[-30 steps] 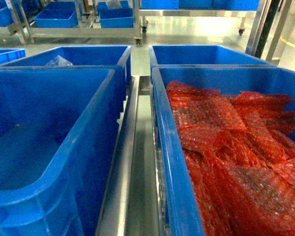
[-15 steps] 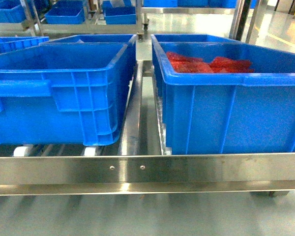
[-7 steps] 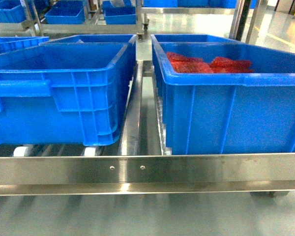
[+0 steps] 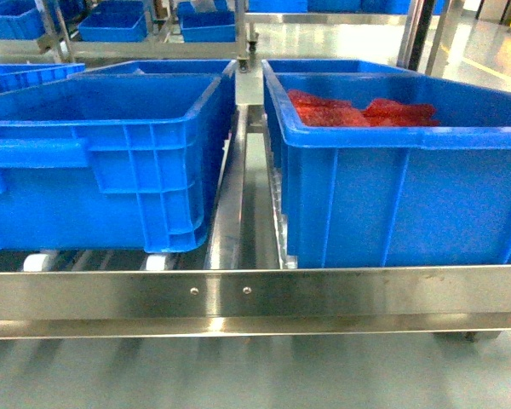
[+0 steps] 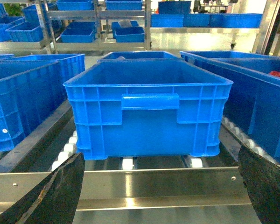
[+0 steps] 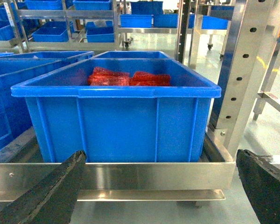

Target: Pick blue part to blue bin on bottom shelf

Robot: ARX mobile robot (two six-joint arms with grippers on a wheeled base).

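No loose blue part shows in any view. On the bottom shelf (image 4: 238,298) stand two big blue bins side by side. The left blue bin (image 4: 111,153) faces my left gripper (image 5: 159,154), which hangs open just outside the front rail (image 5: 154,186) with nothing between its black fingers (image 5: 56,191). The floor of this bin (image 5: 149,112) is hidden. The right bin (image 4: 400,196) holds red bubble-wrap bags (image 4: 358,112). My right gripper (image 6: 159,154) is open and empty in front of that bin (image 6: 116,121). Neither gripper appears in the head view.
A centre divider rail (image 4: 228,196) runs between the two bins, and white rollers (image 4: 36,261) sit under the left one. More blue bins (image 4: 170,66) stand behind. A perforated steel upright (image 6: 238,70) rises at the shelf's right corner. Further racks with bins (image 5: 126,32) fill the background.
About two seconds ago the head view looked down into the bins; it has since dropped level with the shelf's front rail. Nothing has moved in the last second.
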